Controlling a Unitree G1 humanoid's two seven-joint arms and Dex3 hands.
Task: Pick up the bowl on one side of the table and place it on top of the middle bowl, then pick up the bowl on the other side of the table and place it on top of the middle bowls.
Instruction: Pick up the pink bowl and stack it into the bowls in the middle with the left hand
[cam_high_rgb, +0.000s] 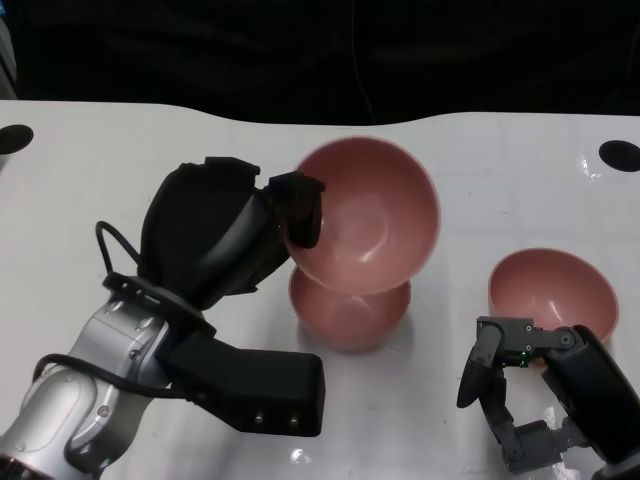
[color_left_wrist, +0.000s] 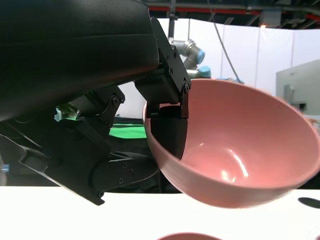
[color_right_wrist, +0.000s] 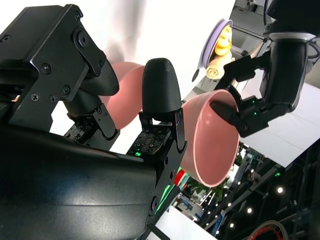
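Observation:
My left hand (cam_high_rgb: 230, 235) grips a pink bowl (cam_high_rgb: 375, 215) by its rim, fingers (color_left_wrist: 167, 85) hooked over the edge. The bowl (color_left_wrist: 235, 150) is tilted and hangs just above the middle pink bowl (cam_high_rgb: 350, 315), which stands on the white table. It does not touch that bowl. A third pink bowl (cam_high_rgb: 552, 290) stands upright at the right. My right hand (cam_high_rgb: 510, 395) hovers just in front of it, fingers closed and holding nothing. The right wrist view shows the held bowl (color_right_wrist: 210, 145) with my left hand (color_right_wrist: 270, 95) on it.
The white table (cam_high_rgb: 100, 170) has a curved far edge against a dark background. Two black round holes (cam_high_rgb: 618, 155) sit near its far corners. My left forearm (cam_high_rgb: 110, 380) crosses the lower left of the table.

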